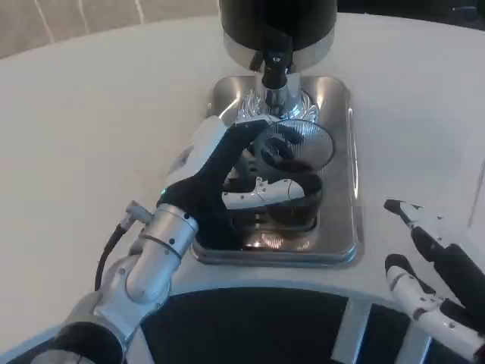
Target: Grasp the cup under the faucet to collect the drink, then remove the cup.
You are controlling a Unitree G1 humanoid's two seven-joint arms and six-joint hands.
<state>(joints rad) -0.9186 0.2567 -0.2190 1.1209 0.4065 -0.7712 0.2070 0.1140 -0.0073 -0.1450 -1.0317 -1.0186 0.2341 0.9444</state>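
Up at the top edge sits the black dispenser [277, 23], its silver faucet [275, 67] pointing straight down over a shiny metal drip tray [341, 163] on the white worktop [91, 121]. The tray's raised rim boxes in the whole action, and the faucet hangs close to the cup's mouth, so it's tight in there. The clear cup [295, 171] is held above the tray in front of the faucet, upright, its round rim facing the camera. Inside, a dark liquid sits in the lower part; how high it reaches is hard to judge through the reflections.

The left hand [239, 171] comes in from the lower left across the tray's near corner, and its fingers [280, 189] wrap around the cup's body — gripping it, white and black segments curled across the front wall. The silver forearm trails back to the lower left, a black cable looping off the wrist.

Over on the right, the right hand [432, 265] hovers near the worktop's edge, well apart from the tray, fingers spread and holding nothing.
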